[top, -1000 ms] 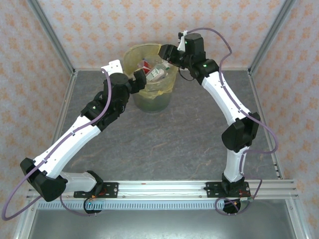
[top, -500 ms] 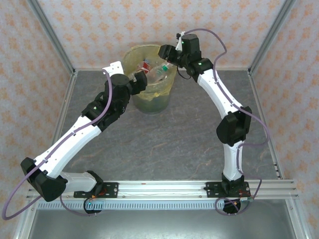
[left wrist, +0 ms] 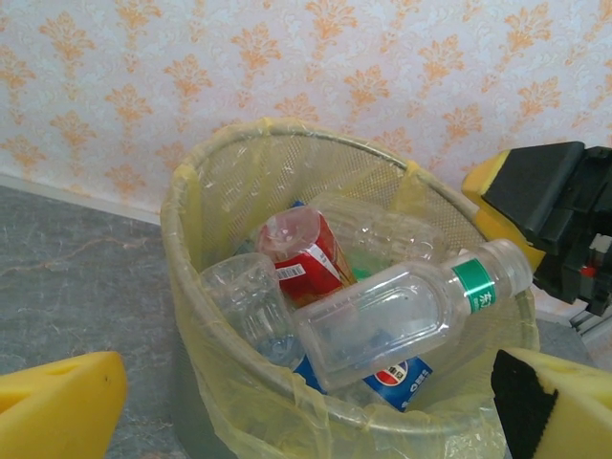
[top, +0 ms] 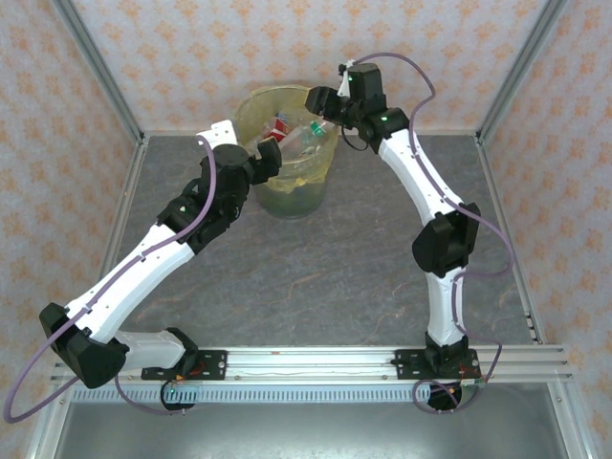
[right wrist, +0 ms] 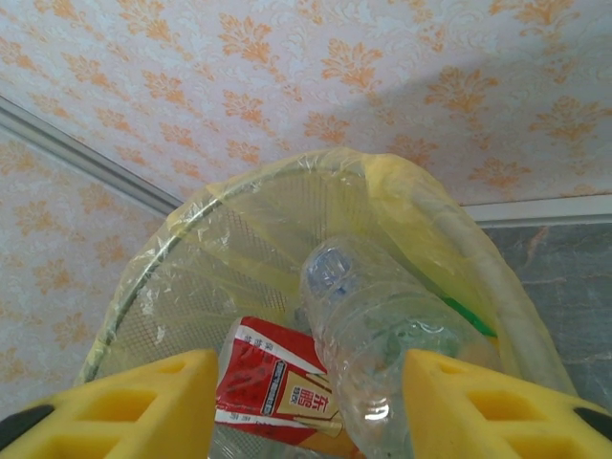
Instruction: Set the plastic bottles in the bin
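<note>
Grey marbled tabletop [top: 325,277], floral wallpaper [top: 191,48]; left hand [left wrist: 306,409] wide, right hand [right wrist: 308,368] parted over bin [left wrist: 184,206].

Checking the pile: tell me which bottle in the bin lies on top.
The clear bottle with the green band near its neck, lying on its side across the pile. The red-labelled bottle and the crushed clear bottle sit beneath it.

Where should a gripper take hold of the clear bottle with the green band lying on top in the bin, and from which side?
Probably grip the clear bottle at its narrow shoulder beside the green band, coming from above, closing across its length. That end rests high near the bin rim; the base sits lower among other bottles.
</note>
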